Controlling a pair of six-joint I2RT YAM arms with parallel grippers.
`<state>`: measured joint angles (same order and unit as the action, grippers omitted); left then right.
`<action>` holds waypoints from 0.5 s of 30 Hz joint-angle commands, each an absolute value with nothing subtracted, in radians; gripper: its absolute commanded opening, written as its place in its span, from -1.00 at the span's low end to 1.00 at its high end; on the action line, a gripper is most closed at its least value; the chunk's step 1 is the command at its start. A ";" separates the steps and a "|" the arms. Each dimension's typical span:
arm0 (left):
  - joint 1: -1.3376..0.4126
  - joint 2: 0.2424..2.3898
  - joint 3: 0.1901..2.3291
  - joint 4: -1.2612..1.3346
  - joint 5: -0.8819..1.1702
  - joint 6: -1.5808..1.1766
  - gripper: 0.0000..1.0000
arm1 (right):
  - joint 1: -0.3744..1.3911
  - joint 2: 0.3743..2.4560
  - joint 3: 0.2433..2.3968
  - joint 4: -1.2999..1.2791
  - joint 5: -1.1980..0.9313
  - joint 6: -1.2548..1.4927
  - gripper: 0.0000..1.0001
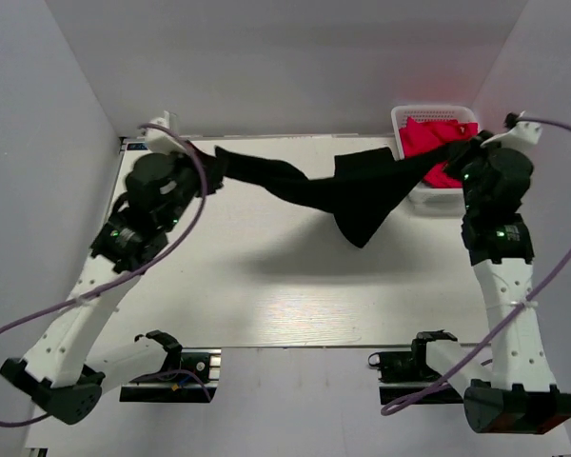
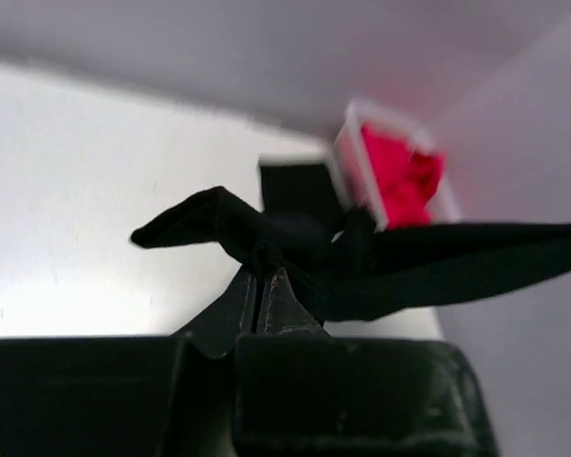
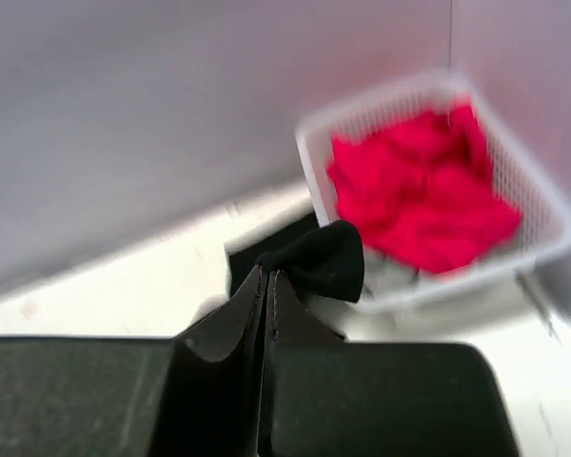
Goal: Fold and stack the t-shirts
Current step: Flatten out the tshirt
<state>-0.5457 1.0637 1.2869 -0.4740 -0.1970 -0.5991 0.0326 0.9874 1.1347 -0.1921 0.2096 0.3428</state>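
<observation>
Clamped on opposite edges of the black t-shirt (image 1: 352, 195), the left pincer (image 2: 265, 278) and right pincer (image 3: 266, 278) hold it slung above the table (image 1: 266, 305). Pulling it evenly taut before lowering should lay it flat, clear of the basket (image 1: 400, 116).

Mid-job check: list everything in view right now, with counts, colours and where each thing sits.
black t-shirt: one, black, stretched above the table between both hands
basket: one, white mesh, far right corner of the table
red cloth: one bundle, red, inside the basket
flat dark shape: one, black, on the table beside the basket; cannot tell what it is
table: one, white
cables: two, purple, one along each arm
left hand: one, black, shut on one end of the black t-shirt
right hand: one, black, shut on the other end, near the basket
</observation>
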 commanded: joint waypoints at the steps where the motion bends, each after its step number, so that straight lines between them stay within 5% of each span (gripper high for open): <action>1: -0.540 0.982 1.431 -0.528 -0.333 -0.568 -1.00 | 0.026 0.948 1.314 -0.239 0.222 0.278 -1.00; 15: -0.540 0.940 1.962 -0.643 -0.347 -0.410 -1.00 | 0.026 0.957 1.883 -0.347 0.149 0.150 -1.00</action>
<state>-0.5457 0.9348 1.8893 -0.6098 -0.3050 -0.4747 0.0334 0.9638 1.8168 -0.3660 0.1303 0.2142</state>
